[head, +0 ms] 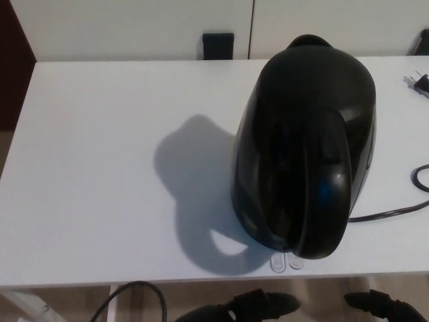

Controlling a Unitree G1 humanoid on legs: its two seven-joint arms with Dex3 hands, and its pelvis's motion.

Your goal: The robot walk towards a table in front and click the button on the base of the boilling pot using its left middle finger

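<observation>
A glossy black boiling pot stands on the white table, right of centre, with its handle toward me. Two small clear button tabs stick out from under its base at the table's front edge. My left hand shows as a dark shape at the bottom edge, below the table front and just left of the tabs. Only the top of my right hand shows at the bottom right, below the table edge. Neither hand touches the pot.
The pot's black cord runs off to the right, and a plug lies at the far right. A black box sits against the wall behind the table. A thin black cable loop shows at the bottom left.
</observation>
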